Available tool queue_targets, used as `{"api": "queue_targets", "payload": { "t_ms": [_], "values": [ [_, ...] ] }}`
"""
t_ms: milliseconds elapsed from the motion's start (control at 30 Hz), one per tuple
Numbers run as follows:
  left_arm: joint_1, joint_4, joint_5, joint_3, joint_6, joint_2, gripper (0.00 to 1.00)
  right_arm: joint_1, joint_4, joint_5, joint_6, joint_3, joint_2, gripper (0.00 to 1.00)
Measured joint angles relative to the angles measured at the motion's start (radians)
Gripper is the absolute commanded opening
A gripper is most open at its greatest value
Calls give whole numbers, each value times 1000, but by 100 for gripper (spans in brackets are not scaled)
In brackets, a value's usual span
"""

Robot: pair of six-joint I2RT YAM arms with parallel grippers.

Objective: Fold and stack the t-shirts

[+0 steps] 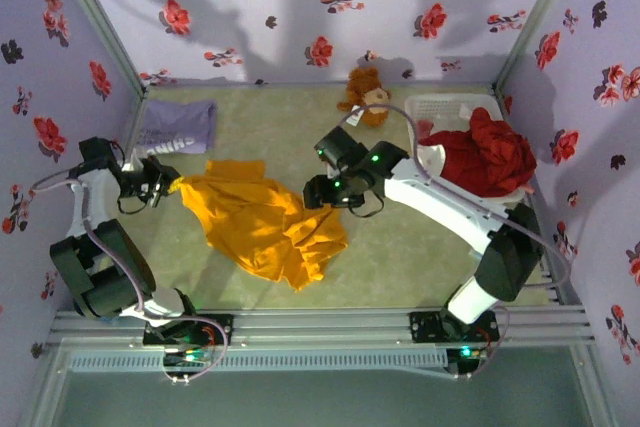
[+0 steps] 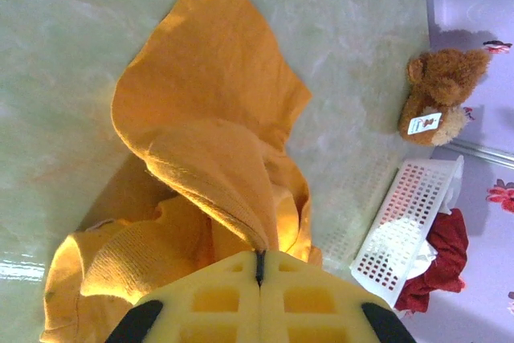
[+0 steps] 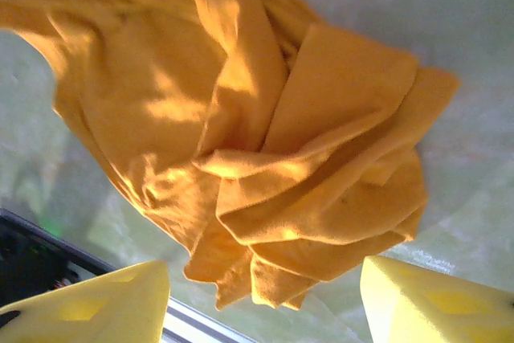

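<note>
my left pincer (image 2: 259, 261) is clamped tight on an edge of the orange tee (image 1: 262, 219), with the cloth pinched right at its fingertips and trailing away ahead of it in a loose ridge. my right pincer (image 3: 263, 283) stands wide with nothing between its jaws. the bunched far end of the tee lies just ahead of it, its layers folded over one another. i judge the step in hand is spreading this tee flat before any fold. to do that well i'd use the left grip as the anchor and not let it drag. then i'd bring the right pincer down onto a single outer edge of the heap ahead of it, a hem or corner rather than the thick middle, since a bite through several layers would only carry the tangle along. which edge is the hem i can't tell from here. once pinched, i'd pull straight away from the left pincer, low over the table (image 1: 420, 247), until the cloth goes taut. the lavender tee (image 1: 178, 125) lies beyond the left pincer, close beside the orange one, and can wait. the basket (image 1: 445, 102) sits behind the right pincer, so i'd mind that arm.
</note>
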Motion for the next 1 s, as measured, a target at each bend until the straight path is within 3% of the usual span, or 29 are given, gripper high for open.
{"api": "queue_targets", "payload": {
  "t_ms": [200,433,600,700,767,1000],
  "values": [
    [0,0,0,-22,0,0,0,-45,33,3,-6,-21,42,54],
    [0,3,0,-29,8,0,0,-49,82,-49,-31,14,269,47],
    [0,3,0,-29,11,0,0,-49,88,-60,-31,27,368,34],
    [0,3,0,-29,12,0,0,-49,84,-64,-28,53,389,10],
    [0,3,0,-29,12,0,0,-49,79,-64,-30,64,389,0],
    [0,3,0,-29,12,0,0,-49,12,35,-31,71,308,0]
  ]
}}
